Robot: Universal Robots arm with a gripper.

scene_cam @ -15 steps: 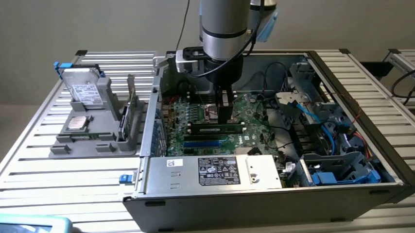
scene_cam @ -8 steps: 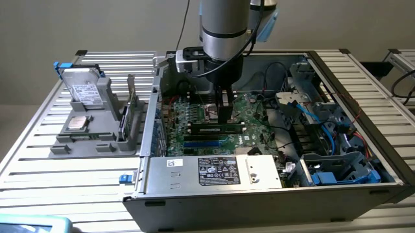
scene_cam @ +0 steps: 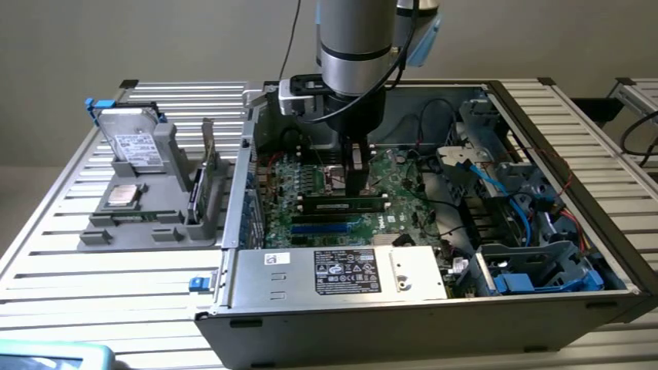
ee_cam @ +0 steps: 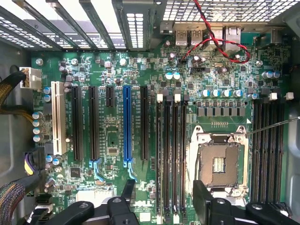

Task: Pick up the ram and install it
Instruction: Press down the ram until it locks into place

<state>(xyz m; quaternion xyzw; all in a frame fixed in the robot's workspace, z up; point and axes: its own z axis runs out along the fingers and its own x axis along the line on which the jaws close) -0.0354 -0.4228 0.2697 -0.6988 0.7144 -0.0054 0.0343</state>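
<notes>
The ram [scene_cam: 344, 206], a long green stick with black chips, stands on edge on the motherboard [scene_cam: 308, 185] inside the open computer case, in line with the black slots. My gripper [scene_cam: 356, 171] hangs just above and behind it, not touching it. In the wrist view my gripper [ee_cam: 164, 190] is open, and its two black fingers [ee_cam: 127, 191] straddle the bank of long black memory slots [ee_cam: 171, 140]. Nothing is held between them. From above I cannot tell the ram's thin edge from the slots.
The case walls [scene_cam: 242, 177] ring the motherboard. A silver power supply [scene_cam: 340, 271] sits at the near side, with drive cages and cables [scene_cam: 514, 200] at the exterior view's right. A grey holder [scene_cam: 154, 223] outside the case carries a silver drive [scene_cam: 134, 142]. The CPU socket [ee_cam: 219, 164] lies beside the slots.
</notes>
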